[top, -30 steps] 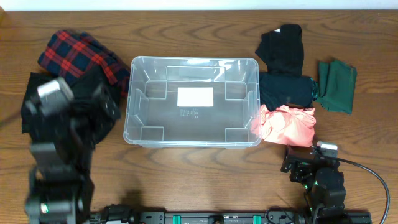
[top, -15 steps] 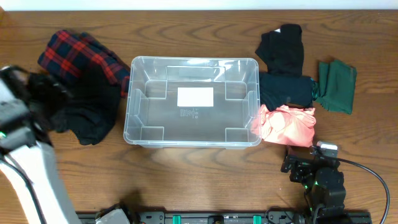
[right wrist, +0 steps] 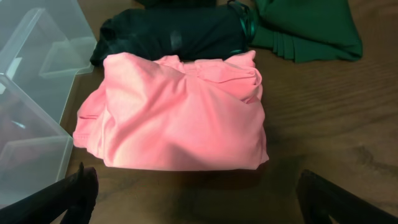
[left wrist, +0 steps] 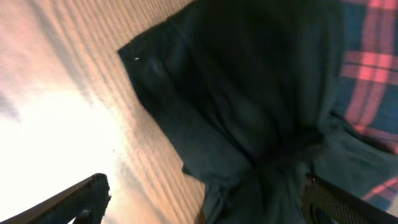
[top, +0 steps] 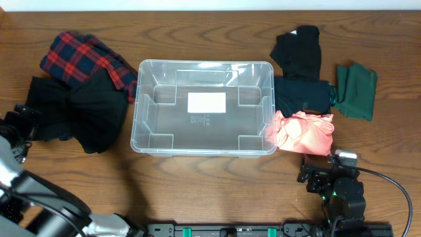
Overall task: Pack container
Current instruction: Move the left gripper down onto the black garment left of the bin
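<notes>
The container (top: 164, 113) stands upright in the middle of the wooden table (top: 197, 191), its opening upward. A white label (top: 206, 103) shows on its base between the moulded ribs. To its left a black garment (top: 89, 118) lies spread out. Behind it is a red-and-blue plaid cloth (top: 79, 56), which touches the black garment and reaches near the container's back left corner. On the other side a pink garment (right wrist: 180, 112) lies folded, close against the container's right wall near the front corner; whether it really touches, I cannot tell. Behind the pink one is a dark folded garment (right wrist: 168, 37), and further back another black piece (top: 299, 49). A green cloth (top: 356, 91) lies to the right of these two. The left gripper (left wrist: 208, 196) is at the left edge of the table, by the outer edge of the black garment — its fingers are spread wide and grasp nothing. The right gripper (right wrist: 202, 196) is low at the front right, just in front of the pink garment. Its fingers also stand wide apart, released, and the cloth lies beyond their tips.
</notes>
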Controlling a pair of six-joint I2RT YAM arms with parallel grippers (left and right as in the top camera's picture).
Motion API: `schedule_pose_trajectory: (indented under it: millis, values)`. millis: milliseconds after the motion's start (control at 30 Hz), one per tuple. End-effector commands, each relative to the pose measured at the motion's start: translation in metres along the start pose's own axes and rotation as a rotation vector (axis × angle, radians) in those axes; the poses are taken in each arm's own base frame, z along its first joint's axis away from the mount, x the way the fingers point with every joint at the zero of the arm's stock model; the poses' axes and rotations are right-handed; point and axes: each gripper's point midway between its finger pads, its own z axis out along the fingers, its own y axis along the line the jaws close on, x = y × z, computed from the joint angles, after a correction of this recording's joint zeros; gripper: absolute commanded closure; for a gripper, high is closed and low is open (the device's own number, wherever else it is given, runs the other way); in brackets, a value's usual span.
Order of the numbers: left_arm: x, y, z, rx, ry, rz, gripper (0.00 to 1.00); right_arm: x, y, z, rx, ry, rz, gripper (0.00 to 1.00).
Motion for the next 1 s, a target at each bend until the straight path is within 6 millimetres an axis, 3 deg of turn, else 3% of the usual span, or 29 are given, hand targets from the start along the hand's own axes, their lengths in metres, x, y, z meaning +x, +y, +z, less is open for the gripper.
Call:
schedule_pose_trajectory:
  millis: [0, 267, 500, 733, 967]
  values:
    - [-0.004, 0.000, 0.017, 0.040, 0.028, 0.003, 0.02, 0.001, -0.002, 0.001, 0.007, -0.002, 0.018, 0.01]
    - [0.018, 0.010, 0.065, 0.060, 0.161, -0.010, 0.02, 0.001, -0.002, 0.001, 0.008, -0.001, 0.018, 0.01]
    - [0.031, -0.012, 0.101, 0.235, 0.242, -0.023, 0.02, 0.001, -0.002, 0.001, 0.008, -0.001, 0.018, 0.01]
    - [0.027, -0.013, 0.101, 0.266, 0.228, -0.002, 0.01, 0.001, -0.002, 0.001, 0.008, -0.001, 0.018, 0.01]
    - [-0.011, 0.029, 0.084, 0.202, 0.096, -0.051, 0.01, 0.001, -0.002, 0.001, 0.008, -0.001, 0.018, 0.01]
